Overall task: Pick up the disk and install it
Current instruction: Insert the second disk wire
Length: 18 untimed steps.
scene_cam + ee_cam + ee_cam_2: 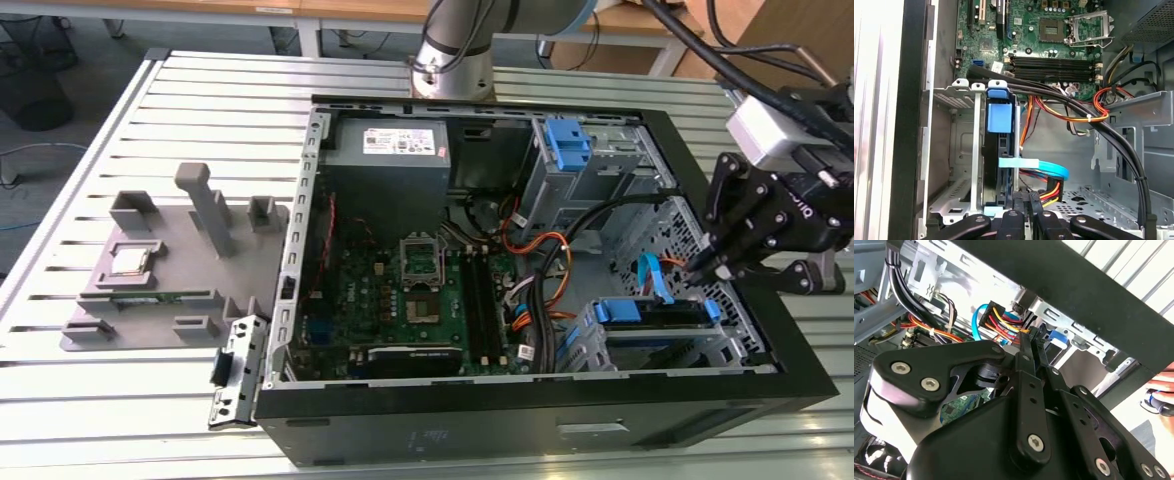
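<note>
The disk stands edge-on inside the silver drive cage of the open computer case, its blue bracket on the open side. In the exterior view the disk's blue bracket lies in the cage at the case's front corner, on the exterior view's right. My gripper hangs just above that cage, almost shut, most likely with something between its fingers. In both wrist views the gripper's tips sit close together by the plug with red, yellow and black wires at the disk's rear end.
A light-blue flat cable and a thick black cable bundle cross beside the cage. The motherboard covers part of the case floor. A grey box with a white sticker and a second blue latch sit at the back. A grey fixture lies on the slatted table.
</note>
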Each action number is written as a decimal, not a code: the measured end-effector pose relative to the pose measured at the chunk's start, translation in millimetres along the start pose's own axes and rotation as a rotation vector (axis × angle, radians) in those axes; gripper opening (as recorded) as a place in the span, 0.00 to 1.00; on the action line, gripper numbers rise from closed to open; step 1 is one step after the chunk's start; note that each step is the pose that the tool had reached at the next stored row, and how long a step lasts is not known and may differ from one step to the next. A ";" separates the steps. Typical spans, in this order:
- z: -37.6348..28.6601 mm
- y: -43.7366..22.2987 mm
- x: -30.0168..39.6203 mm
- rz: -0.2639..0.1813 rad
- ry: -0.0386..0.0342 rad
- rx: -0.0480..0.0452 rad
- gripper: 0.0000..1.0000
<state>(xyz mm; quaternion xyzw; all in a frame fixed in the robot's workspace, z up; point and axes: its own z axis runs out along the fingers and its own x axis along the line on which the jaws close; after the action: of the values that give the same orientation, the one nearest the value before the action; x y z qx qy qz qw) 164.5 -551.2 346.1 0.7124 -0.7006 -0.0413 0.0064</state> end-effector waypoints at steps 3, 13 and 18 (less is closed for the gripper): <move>0.6 4.8 2.8 -0.001 -0.0005 0.0115 0.16; 1.3 9.8 10.9 -0.002 0.0000 0.0300 0.16; 1.5 10.3 12.0 -0.002 -0.0002 0.0302 0.16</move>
<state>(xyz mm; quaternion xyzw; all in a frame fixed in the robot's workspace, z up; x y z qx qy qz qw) 154.3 -563.4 344.7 0.7130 -0.7005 -0.0308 -0.0044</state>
